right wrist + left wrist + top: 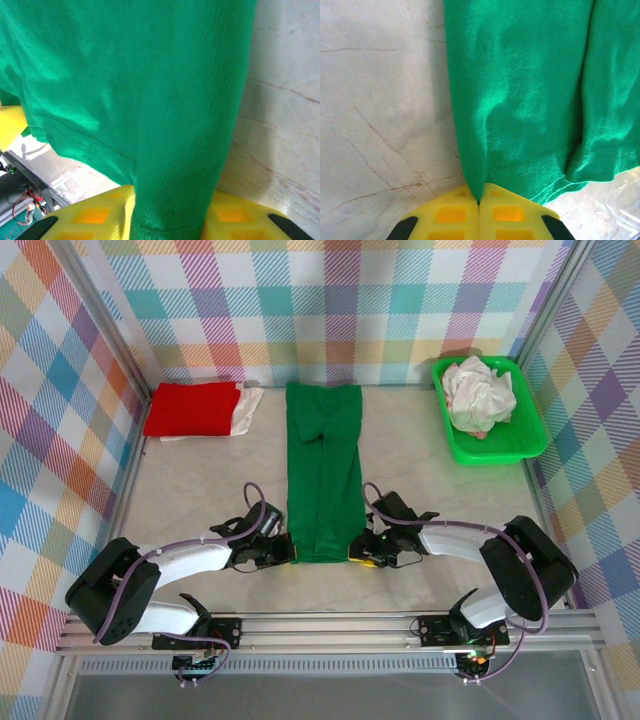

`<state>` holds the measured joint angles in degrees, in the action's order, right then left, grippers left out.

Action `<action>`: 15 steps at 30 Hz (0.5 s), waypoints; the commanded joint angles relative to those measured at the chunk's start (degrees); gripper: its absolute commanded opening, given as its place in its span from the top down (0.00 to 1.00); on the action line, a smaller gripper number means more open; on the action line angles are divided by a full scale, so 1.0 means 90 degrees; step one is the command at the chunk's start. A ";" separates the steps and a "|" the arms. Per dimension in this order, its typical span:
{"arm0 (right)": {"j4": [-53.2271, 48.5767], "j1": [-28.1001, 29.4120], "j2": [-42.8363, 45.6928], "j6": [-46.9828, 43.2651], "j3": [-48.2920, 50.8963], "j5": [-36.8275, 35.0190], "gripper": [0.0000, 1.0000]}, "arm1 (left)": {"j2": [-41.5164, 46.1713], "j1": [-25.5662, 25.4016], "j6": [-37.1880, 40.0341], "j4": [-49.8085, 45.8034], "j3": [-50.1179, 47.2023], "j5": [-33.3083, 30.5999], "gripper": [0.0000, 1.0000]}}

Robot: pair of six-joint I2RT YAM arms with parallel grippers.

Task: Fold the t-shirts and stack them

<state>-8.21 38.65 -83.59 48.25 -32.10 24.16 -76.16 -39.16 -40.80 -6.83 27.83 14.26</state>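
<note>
White shirt (249, 408) mostly hidden under red shirt (192, 408); white heap (478, 392) perhaps several shirts.

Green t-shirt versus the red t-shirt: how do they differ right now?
The green t-shirt lies as a long narrow strip in the middle; the red t-shirt is a compact folded rectangle at the far left. The left gripper pinches the green t-shirt's near hem, the right gripper is part open around it; no gripper touches the red t-shirt. Both are plain, solid-coloured.

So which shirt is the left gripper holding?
The green t-shirt mid-table, near left corner pinched by the left gripper, the right gripper part open at the near right corner. The red t-shirt lies folded far left; the white t-shirt is crumpled in the tray.
</note>
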 commanded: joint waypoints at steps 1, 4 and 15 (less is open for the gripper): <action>-0.0309 0.0118 -0.0165 0.0144 0.0063 0.0400 0.67 | 0.0102 -0.0073 -0.0025 0.0075 -0.0172 -0.0090 1.00; -0.0416 0.0120 -0.0122 0.0130 0.0015 0.0206 0.59 | 0.0120 -0.0068 -0.0008 0.0084 -0.0183 -0.0090 1.00; -0.0587 -0.0021 -0.0033 0.0282 -0.0135 -0.0045 0.52 | 0.0141 -0.0073 -0.0003 0.0066 -0.0187 -0.0061 1.00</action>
<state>-8.86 38.79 -83.61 49.45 -33.17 24.12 -75.68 -39.16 -40.80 -5.80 27.14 14.26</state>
